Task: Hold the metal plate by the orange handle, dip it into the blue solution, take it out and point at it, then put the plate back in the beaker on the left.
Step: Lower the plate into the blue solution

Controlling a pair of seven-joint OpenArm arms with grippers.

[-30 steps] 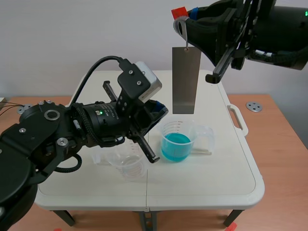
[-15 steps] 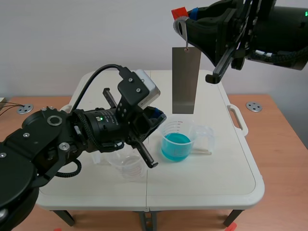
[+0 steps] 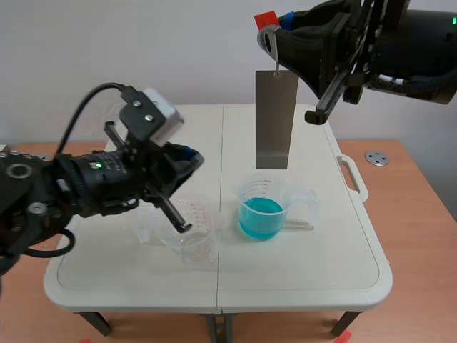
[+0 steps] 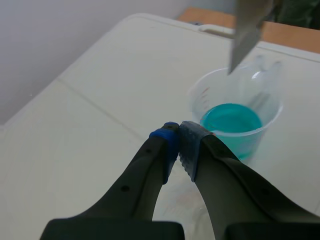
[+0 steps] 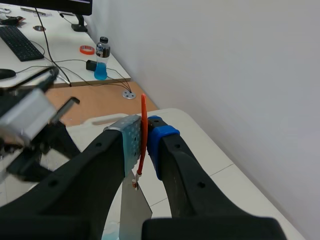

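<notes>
Over tabletop centre, hanging metal plate [image 3: 276,118] clear above blue solution [image 3: 261,214], orange handle [image 5: 143,107] pinched in right gripper [image 5: 145,131]; left gripper [image 4: 179,135] pressed together, empty. Likely pointing stage; return to left beaker [image 3: 189,241] not yet done.

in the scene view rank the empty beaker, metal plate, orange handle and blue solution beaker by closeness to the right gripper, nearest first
From the right gripper:
1. orange handle, pinched between its fingers.
2. metal plate, hanging straight below it.
3. beaker of blue solution, on the table under the plate.
4. empty beaker, on the table, further left.
</notes>
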